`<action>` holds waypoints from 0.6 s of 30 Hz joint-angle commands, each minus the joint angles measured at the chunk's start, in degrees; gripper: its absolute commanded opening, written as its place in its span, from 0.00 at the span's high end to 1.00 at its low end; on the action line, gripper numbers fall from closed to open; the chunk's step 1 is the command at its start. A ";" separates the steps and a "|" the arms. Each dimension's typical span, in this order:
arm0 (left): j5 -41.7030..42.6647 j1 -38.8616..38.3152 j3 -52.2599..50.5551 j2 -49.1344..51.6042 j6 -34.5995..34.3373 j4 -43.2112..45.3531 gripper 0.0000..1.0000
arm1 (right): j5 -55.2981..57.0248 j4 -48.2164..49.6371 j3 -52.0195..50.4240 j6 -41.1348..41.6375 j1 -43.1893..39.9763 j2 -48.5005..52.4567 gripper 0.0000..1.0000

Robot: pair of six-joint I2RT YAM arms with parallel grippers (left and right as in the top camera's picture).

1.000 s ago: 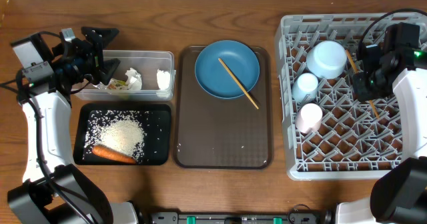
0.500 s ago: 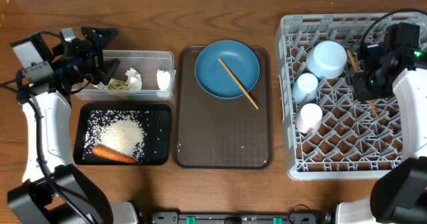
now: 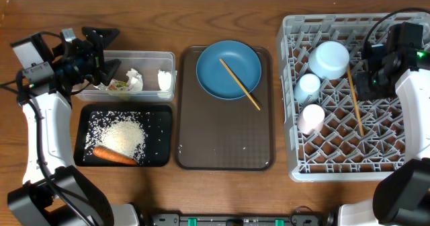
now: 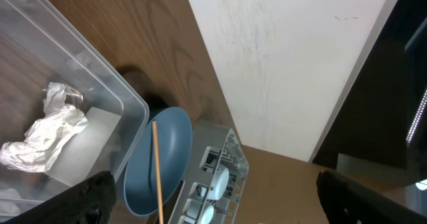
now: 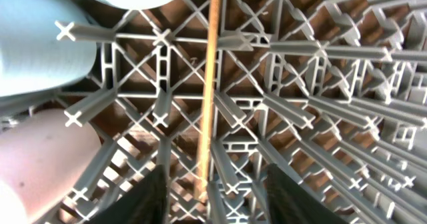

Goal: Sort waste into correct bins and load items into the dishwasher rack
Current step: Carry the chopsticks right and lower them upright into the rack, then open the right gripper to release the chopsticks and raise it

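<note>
The chopstick [image 3: 355, 99] lies flat across the pegs of the grey rack [image 3: 289, 118], in its right half, running from near the bowl [image 3: 329, 59] down toward the rack's middle. The right hand [image 3: 371, 78] hangs over its upper end. In the right wrist view the stick passes straight up the gap between the two fingers [image 5: 150, 197], with clear space on either side, so this hand is spread and pinches nothing. To the left of the stick, the pale bowl, a blue cup [image 3: 309, 87] and a pink cup [image 3: 311, 118] sit in a column along the rack's left part.

A second chopstick [image 3: 240, 84] rests slantwise on the round blue plate [image 3: 211, 74], its lower end reaching past the rim onto the brown tray [image 3: 225, 145] that carries the plate.

The left hand [image 3: 107, 51] hovers at the left end of the clear tub [image 3: 144, 54], its fingers spread wide and holding nothing. The tub contains white paper wads [image 3: 134, 80] and a green-yellow wrapper [image 3: 119, 85]. Just below it, the black tray [image 3: 161, 155] holds a heap of rice [image 3: 124, 135] and a carrot [image 3: 114, 156] along its near edge.

Everything stands on a brown wooden counter [image 3: 222, 192]. The left wrist view shows a plain white wall [image 4: 280, 64] behind it.
</note>
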 commanded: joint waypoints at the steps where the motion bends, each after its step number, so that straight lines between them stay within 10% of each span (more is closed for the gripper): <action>1: 0.57 0.20 -0.22 0.07 0.11 -0.11 0.02 | 0.39 0.48 -0.35 0.85 -0.63 0.26 0.47; 18: 0.57 0.20 -0.22 0.07 0.11 -0.13 0.02 | -21.29 5.16 2.12 9.99 9.29 -0.92 0.49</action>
